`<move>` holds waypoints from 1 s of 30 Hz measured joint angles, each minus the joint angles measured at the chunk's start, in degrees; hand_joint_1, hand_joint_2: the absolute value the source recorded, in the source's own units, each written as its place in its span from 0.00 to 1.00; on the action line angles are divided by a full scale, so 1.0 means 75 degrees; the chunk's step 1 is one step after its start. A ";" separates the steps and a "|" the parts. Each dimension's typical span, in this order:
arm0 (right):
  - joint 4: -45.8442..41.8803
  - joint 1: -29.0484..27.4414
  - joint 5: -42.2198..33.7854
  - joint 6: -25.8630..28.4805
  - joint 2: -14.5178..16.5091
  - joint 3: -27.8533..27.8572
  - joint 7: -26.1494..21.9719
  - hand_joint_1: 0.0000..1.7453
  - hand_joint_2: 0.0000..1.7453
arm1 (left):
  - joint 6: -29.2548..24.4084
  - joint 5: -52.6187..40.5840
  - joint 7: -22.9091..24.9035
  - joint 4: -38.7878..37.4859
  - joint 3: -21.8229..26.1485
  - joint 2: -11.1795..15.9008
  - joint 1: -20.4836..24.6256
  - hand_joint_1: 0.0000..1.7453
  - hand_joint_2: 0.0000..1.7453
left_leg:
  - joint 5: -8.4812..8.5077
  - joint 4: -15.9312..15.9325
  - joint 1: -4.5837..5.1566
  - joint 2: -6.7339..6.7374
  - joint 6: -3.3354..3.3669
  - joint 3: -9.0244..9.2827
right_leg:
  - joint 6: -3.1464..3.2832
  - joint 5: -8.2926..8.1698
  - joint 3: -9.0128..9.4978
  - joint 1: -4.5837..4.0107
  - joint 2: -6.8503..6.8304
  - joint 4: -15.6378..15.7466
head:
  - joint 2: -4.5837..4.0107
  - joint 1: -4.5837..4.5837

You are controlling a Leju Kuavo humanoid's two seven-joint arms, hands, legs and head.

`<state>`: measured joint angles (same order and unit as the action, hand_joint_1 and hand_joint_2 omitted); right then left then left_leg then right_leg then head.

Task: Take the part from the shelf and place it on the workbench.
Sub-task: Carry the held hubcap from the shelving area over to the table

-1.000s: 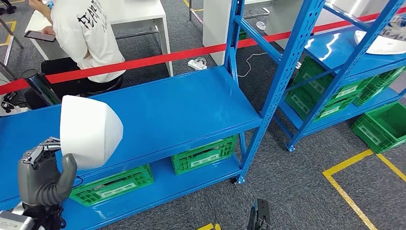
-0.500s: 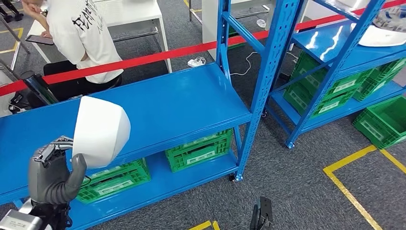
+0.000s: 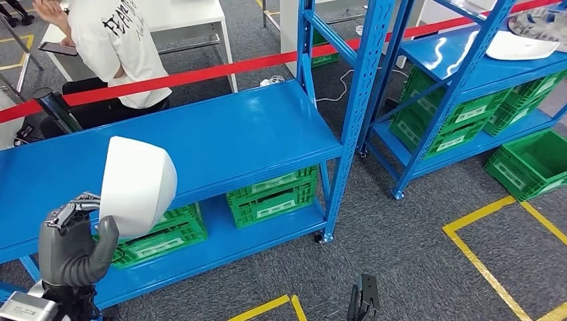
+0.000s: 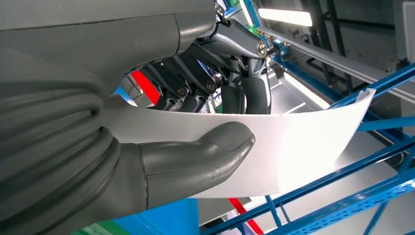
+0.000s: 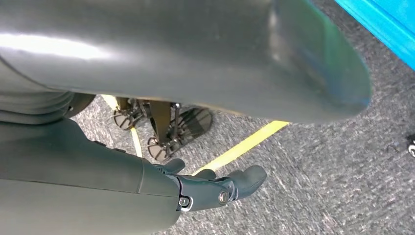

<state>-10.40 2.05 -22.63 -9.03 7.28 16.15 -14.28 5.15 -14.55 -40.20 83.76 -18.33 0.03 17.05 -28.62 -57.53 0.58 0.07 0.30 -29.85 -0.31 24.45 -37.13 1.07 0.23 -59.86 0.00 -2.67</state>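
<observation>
Left hand (image 3: 70,244) at 8 o'clock grips the white part (image 3: 136,184), thumb on one face, fingers (image 4: 252,93) behind. Right hand (image 5: 215,188) hangs over the floor (image 5: 313,181), fingers loosely extended, holding nothing.

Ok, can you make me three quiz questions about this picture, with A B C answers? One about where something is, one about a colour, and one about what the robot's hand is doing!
1. Where are the green crates?
A. On the low shelf, under the blue shelf top
B. On the yellow floor line
C. In the robot's hand

2. What colour is the part the robot has?
A. Red
B. White
C. Black

3. What is the left hand doing?
A. Hanging with nothing in it
B. Resting flat on the shelf
C. Holding the part up

Answers:
1. A: the crates sit on the lower level of the blue shelf.
2. B: the curved part looks white in the head view and the left wrist view.
3. C: the thumb presses one face of the part and the fingers sit on the other.
</observation>
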 joint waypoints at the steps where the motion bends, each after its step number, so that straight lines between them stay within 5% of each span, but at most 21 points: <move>1: 0.0000 -0.0002 -0.0004 0.0009 -0.0006 0.0000 0.0010 0.00 0.00 | 0.0012 0.0004 0.0001 0.0001 0.0002 -0.0016 -0.0002 1.00 1.00 | 0.0113 0.0053 -0.0028 0.0013 0.0057 -0.0060 | -0.0034 0.0218 -0.0080 -0.0006 0.0003 -0.0169 | 0.0000 -0.0009; 4: 0.0000 -0.0001 -0.0008 0.0055 -0.0028 0.0000 -0.0001 0.00 0.00 | 0.0085 0.0047 0.0001 -0.0008 0.0004 -0.0055 -0.0018 1.00 1.00 | 0.0405 0.0061 -0.0052 0.0034 0.0130 -0.0374 | -0.0125 0.1226 -0.0454 0.0001 0.0003 -0.1405 | 0.0000 -0.0063; 6: 0.0000 -0.0003 0.0000 0.0090 -0.0046 0.0000 -0.0064 0.00 0.00 | 0.0120 0.0080 0.0001 -0.0031 0.0004 -0.0059 -0.0024 1.00 1.00 | 0.0549 -0.0005 -0.0059 0.0050 0.0110 -0.0633 | -0.0176 0.1343 -0.0456 0.0013 0.0002 -0.1927 | 0.0000 -0.0071; 7: 0.0000 -0.0004 0.0001 0.0102 -0.0055 0.0000 -0.0099 0.00 0.00 | 0.0125 0.0090 0.0001 -0.0045 0.0004 -0.0059 -0.0022 1.00 1.00 | 0.0615 -0.0052 -0.0069 0.0057 0.0089 -0.0769 | -0.0195 0.1190 -0.0261 0.0023 0.0000 -0.1800 | 0.0000 -0.0074; 9: 0.0000 0.0012 -0.0010 0.0107 -0.0068 0.0000 -0.0146 0.00 0.00 | 0.0129 0.0112 0.0001 -0.0063 0.0005 -0.0063 -0.0005 1.00 1.00 | 0.0736 -0.0179 -0.0090 0.0061 0.0016 -0.1027 | -0.0221 0.0949 0.0442 0.0050 -0.0006 -0.0896 | 0.0000 -0.0086; 11: 0.0000 0.0024 -0.0022 0.0108 -0.0071 0.0000 -0.0159 0.00 0.00 | 0.0135 0.0139 0.0001 -0.0075 0.0004 -0.0071 0.0026 1.00 1.00 | 0.0829 -0.0286 -0.0084 0.0054 -0.0080 -0.1163 | -0.0128 0.0950 0.0918 0.0030 0.0016 -0.0175 | 0.0000 -0.0118; 14: 0.0000 0.0022 -0.0025 0.0107 -0.0071 0.0001 -0.0161 0.00 0.00 | 0.0140 0.0150 -0.0001 -0.0101 -0.0004 -0.0094 0.0078 1.00 1.00 | 0.0998 -0.0271 -0.0078 0.0045 -0.0223 -0.1197 | 0.0099 0.0898 0.0863 0.0002 0.0028 -0.0052 | 0.0000 -0.0114; 16: 0.0000 0.0030 -0.0026 0.0103 -0.0073 0.0002 -0.0162 0.00 0.00 | 0.0134 0.0148 0.0007 -0.0120 -0.0004 -0.0098 0.0088 1.00 1.00 | 0.0769 -0.0408 -0.0102 0.0032 -0.0311 -0.1321 | 0.0222 0.0709 0.0706 0.0016 -0.0003 -0.0034 | 0.0000 -0.0095; 19: 0.0000 0.0022 -0.0025 0.0099 -0.0077 0.0003 -0.0161 0.00 0.00 | 0.0118 0.0145 0.0007 -0.0138 -0.0004 -0.0095 0.0075 1.00 1.00 | -0.0368 -0.1603 -0.0129 0.0024 -0.0413 -0.1676 | 0.0296 0.0393 0.0350 0.0020 -0.0025 -0.0023 | 0.0000 -0.0065; 20: 0.0000 0.0015 -0.0024 0.0099 -0.0077 0.0003 -0.0159 0.00 0.00 | 0.0111 0.0146 0.0006 -0.0144 -0.0004 -0.0093 0.0065 1.00 1.00 | -0.0586 -0.2059 -0.0132 0.0023 -0.0430 -0.1733 | 0.0296 0.0289 0.0222 0.0015 -0.0028 -0.0027 | 0.0000 -0.0063; 22: 0.0000 0.0009 -0.0020 0.0098 -0.0077 0.0003 -0.0157 0.00 0.00 | 0.0103 0.0151 0.0004 -0.0155 -0.0004 -0.0087 0.0045 1.00 1.00 | -0.0509 -0.2396 -0.0131 0.0020 -0.0416 -0.1530 | 0.0280 0.0080 -0.0032 0.0002 -0.0032 -0.0036 | 0.0000 -0.0063; 23: 0.0000 0.0008 -0.0017 0.0094 -0.0077 0.0003 -0.0157 0.00 0.00 | 0.0103 0.0154 0.0005 -0.0157 -0.0004 -0.0084 0.0043 1.00 1.00 | -0.0333 -0.2143 -0.0129 0.0016 -0.0385 -0.1212 | 0.0266 -0.0023 -0.0159 -0.0002 -0.0032 -0.0039 | 0.0000 -0.0064; 25: 0.0000 0.0011 -0.0014 0.0081 -0.0072 0.0003 -0.0158 0.00 0.00 | 0.0103 0.0158 0.0004 -0.0147 -0.0006 -0.0082 0.0065 1.00 1.00 | -0.0278 -0.1059 -0.0100 -0.0001 -0.0291 -0.0300 | 0.0215 -0.0210 -0.0340 -0.0010 -0.0027 -0.0048 | 0.0000 -0.0067; 27: 0.0000 0.0011 -0.0018 0.0057 -0.0065 0.0003 -0.0158 0.00 0.00 | 0.0103 0.0166 0.0000 -0.0136 -0.0008 -0.0080 0.0100 1.00 1.00 | -0.0452 -0.0250 -0.0043 -0.0017 -0.0197 0.0245 | 0.0120 -0.0373 -0.0380 0.0003 -0.0025 -0.0011 | 0.0000 -0.0068; 30: 0.0004 -0.0005 -0.0034 0.0041 -0.0051 0.0004 -0.0157 0.00 0.00 | 0.0120 0.0180 -0.0001 -0.0154 -0.0009 -0.0077 0.0138 1.00 1.00 | -0.0308 -0.0053 -0.0004 -0.0007 -0.0019 0.0197 | -0.0054 -0.0530 -0.0379 0.0050 -0.0021 0.0103 | 0.0000 -0.0015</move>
<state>-10.38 2.01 -22.88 -8.72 6.90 16.19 -15.45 6.05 -13.20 -40.21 82.60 -18.39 -0.55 18.08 -30.93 -57.93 0.55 0.02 0.15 -28.36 -0.71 20.47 -39.97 1.44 0.07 -59.09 0.00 -2.79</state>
